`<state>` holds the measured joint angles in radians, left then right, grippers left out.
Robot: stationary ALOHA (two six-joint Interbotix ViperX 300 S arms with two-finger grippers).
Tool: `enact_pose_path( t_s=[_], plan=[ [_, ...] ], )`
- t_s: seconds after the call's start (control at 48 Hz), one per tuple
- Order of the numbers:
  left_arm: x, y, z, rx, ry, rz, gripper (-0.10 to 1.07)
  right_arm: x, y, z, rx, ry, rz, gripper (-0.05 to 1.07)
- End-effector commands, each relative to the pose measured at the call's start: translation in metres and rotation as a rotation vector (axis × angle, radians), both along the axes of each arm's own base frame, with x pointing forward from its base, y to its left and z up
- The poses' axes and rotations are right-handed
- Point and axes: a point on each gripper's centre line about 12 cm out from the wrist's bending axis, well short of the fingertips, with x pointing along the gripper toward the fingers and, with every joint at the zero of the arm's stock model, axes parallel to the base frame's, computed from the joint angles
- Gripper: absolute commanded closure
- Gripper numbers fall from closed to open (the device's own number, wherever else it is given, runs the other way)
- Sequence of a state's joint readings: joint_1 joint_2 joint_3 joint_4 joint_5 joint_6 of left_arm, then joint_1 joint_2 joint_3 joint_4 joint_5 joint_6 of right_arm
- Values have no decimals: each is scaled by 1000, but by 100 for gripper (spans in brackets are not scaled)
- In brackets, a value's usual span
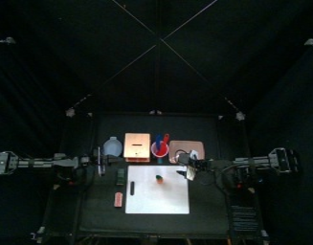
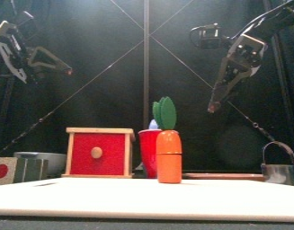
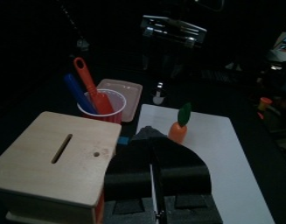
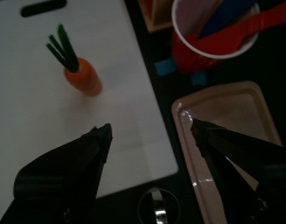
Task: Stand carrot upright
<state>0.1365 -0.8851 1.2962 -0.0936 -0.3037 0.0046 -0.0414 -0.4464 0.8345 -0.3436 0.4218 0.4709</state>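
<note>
Already the carrot (image 2: 170, 155) stands upright on the white sheet (image 4: 40, 105), green top up, with nothing touching it, so your job looks all but done. Your right gripper (image 4: 151, 153) hangs above and off to one side, its fingers (image 4: 96, 144) spread fully wide, and the carrot is well clear of them. To finish well, lift that arm straight up and away rather than sweeping sideways. The carrot rests on a narrow flat end and will likely tip at a light knock. Keep the open fingers from passing low over the green top as you retreat.

Your left gripper (image 3: 151, 166) rests at its own side, beside the wooden box (image 3: 58, 153). From its wrist view the fingers seem nearly together, but you cannot tell for sure, so leave that arm where it is.

Look at the surface (image 1: 101, 215). It is black, with the white sheet lying near the front middle. Behind the sheet stand the box with its red front (image 2: 99, 153), a red cup (image 4: 215, 39) holding a blue and a reddish utensil, and a pale shallow tray (image 4: 233, 122) just beside the sheet. A pale block with a red dot (image 2: 17, 167) sits at the far left in the front view, and a metal pot (image 2: 279, 171) at the far right. A small reddish piece (image 1: 118, 198) lies alone on the surface, left of the sheet.

Around you hang black curtains, crossed by thin lines overhead.
</note>
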Motion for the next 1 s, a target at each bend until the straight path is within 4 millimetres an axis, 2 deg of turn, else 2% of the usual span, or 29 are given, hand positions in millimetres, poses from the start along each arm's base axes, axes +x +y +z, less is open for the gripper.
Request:
enact_pose_path(
  t_s=[0.0,0.312,0.979],
  plan=[
    [3,0,10,17,-27,-2,96,6,7,7,9,-115,52,1],
    [3,-1,7,36,-18,-13,96,-2,21,8,6,-339,177,1],
    [0,-1,-3,20,7,-10,96,-10,22,6,15,-357,181,1]
  ],
)
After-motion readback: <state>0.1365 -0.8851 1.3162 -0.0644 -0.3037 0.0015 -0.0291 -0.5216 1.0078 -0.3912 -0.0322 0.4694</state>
